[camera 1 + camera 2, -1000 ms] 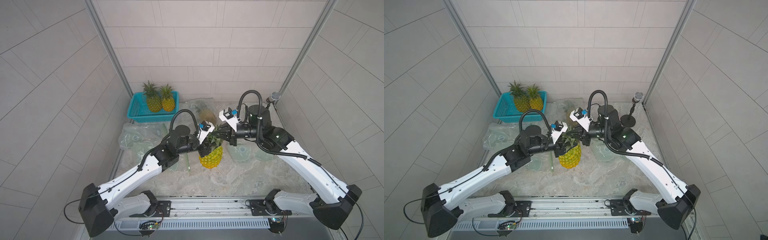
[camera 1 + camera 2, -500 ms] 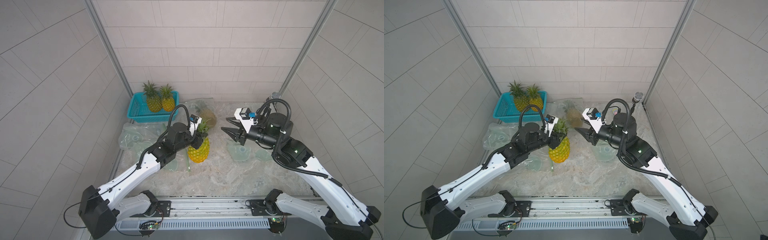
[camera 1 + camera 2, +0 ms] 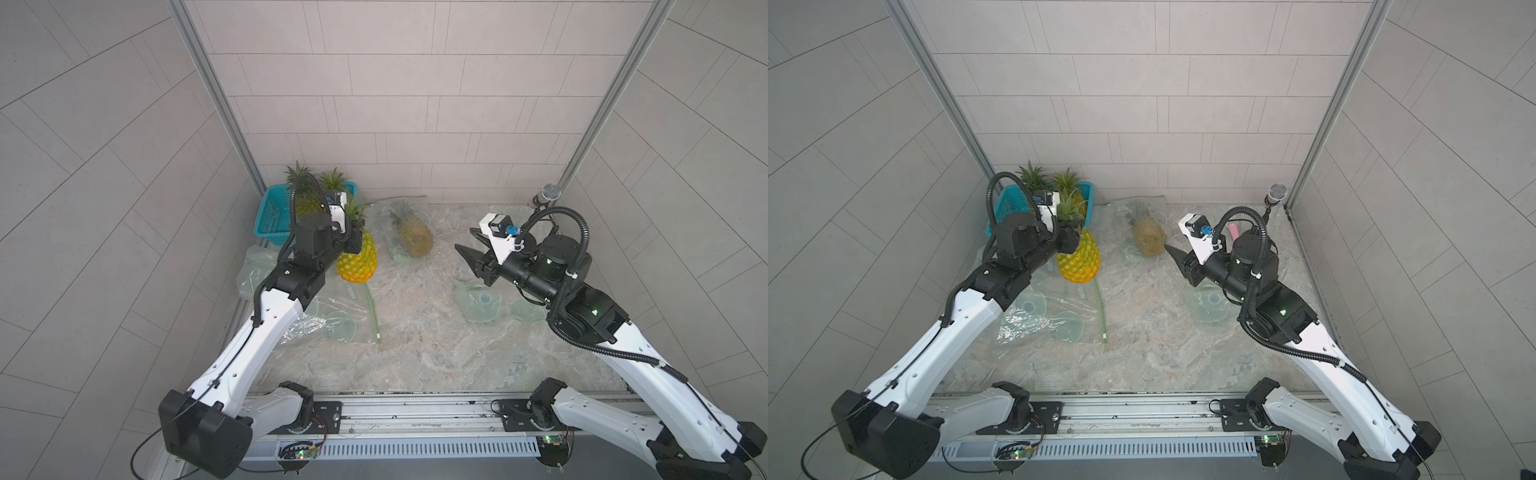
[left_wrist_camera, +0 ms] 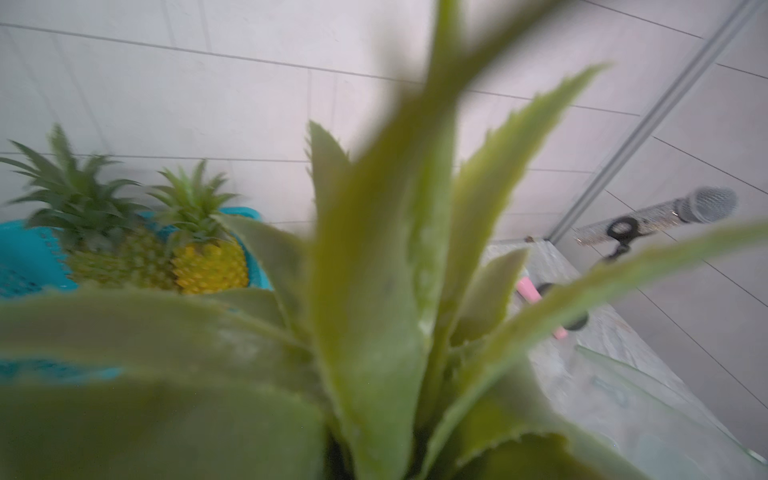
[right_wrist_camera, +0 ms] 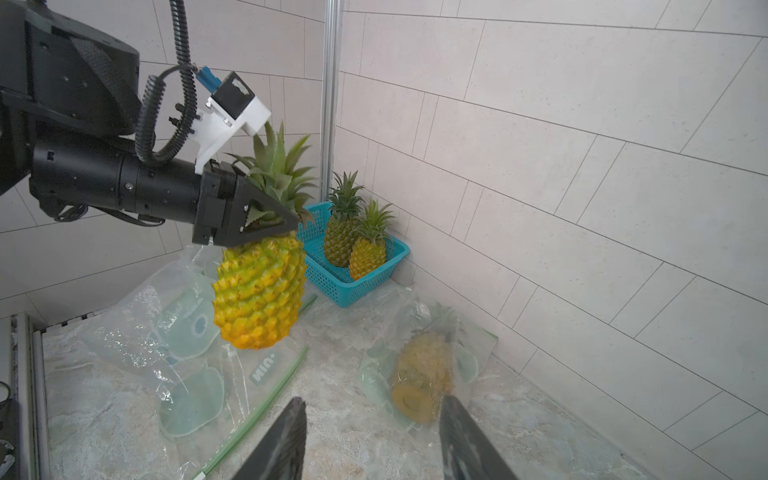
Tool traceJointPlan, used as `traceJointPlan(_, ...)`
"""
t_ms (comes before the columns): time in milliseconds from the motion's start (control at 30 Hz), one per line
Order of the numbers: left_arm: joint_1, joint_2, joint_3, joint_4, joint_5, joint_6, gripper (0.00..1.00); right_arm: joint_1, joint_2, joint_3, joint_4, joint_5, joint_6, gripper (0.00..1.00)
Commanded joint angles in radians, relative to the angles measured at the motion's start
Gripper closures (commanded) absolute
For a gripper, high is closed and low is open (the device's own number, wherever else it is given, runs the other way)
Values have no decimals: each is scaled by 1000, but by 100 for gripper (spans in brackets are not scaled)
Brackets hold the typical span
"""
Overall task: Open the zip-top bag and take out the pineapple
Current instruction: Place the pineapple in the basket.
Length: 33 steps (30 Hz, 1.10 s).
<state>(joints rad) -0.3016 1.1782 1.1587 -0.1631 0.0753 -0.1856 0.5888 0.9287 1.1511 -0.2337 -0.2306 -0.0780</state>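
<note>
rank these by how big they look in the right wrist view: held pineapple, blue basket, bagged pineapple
1. held pineapple, but it's nearest the camera
2. blue basket
3. bagged pineapple, close to the basket

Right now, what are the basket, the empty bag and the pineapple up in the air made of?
Basket: likely plastic, smooth teal, moulded grid of holes.
Bag: thin clear plastic film, glossy; it crinkles and glints.
Pineapple: maybe a plastic fake, with glossy, very even yellow scales; I cannot be sure.
</note>
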Motion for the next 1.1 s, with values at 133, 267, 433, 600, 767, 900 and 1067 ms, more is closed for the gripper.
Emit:
traceJointPlan(133, 178, 91, 140, 186, 18, 55, 85, -1, -31, -14, 35, 26, 4, 47)
traceJointPlan(267, 261, 166, 179, 261, 67, 38, 85, -2, -32, -16, 34, 26, 11, 47)
traceJointPlan(433, 330, 269, 215, 372, 106, 46, 85, -4, -41, -23, 36, 17, 23, 47)
traceJointPlan(600, 354, 365, 244, 467, 117, 70, 86, -4, -45, -29, 39, 15, 36, 47)
traceJointPlan(767, 364, 471, 299, 532, 135, 111, 87, -3, -45, -29, 27, 6, 37, 47)
traceJointPlan(900, 366, 557, 375, 542, 147, 140, 87, -3, -43, -15, -2, 18, 23, 46)
traceJointPlan(1067, 372, 638, 458, 514, 151, 163, 87, -5, -41, 4, -34, 37, 5, 46)
